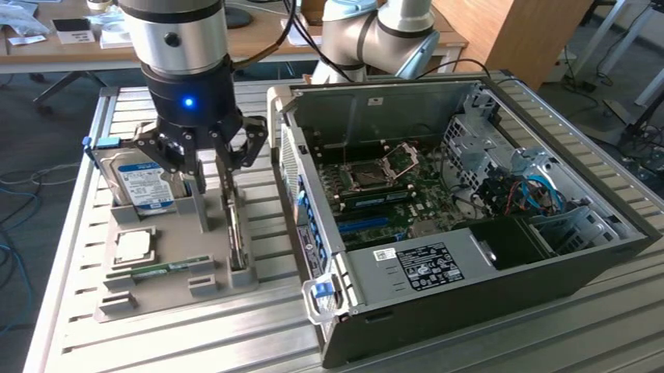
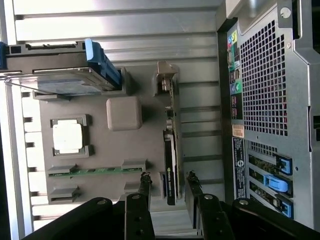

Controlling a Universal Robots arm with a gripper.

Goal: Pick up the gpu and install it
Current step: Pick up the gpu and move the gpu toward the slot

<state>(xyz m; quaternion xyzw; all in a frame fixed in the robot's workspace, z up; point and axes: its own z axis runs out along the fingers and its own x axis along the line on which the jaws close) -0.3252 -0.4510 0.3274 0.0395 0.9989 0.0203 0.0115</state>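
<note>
Bright, even light, perhaps daylight; white glare on table slats (image 2: 120,30); murky shadow inside computer case (image 1: 467,307).

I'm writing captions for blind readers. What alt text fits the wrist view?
An open gripper straddles a gpu standing on edge in a grey tray, without touching it. The tray also holds a hard drive, a CPU and a memory stick; a PC case is alongside, rear panel showing.
</note>
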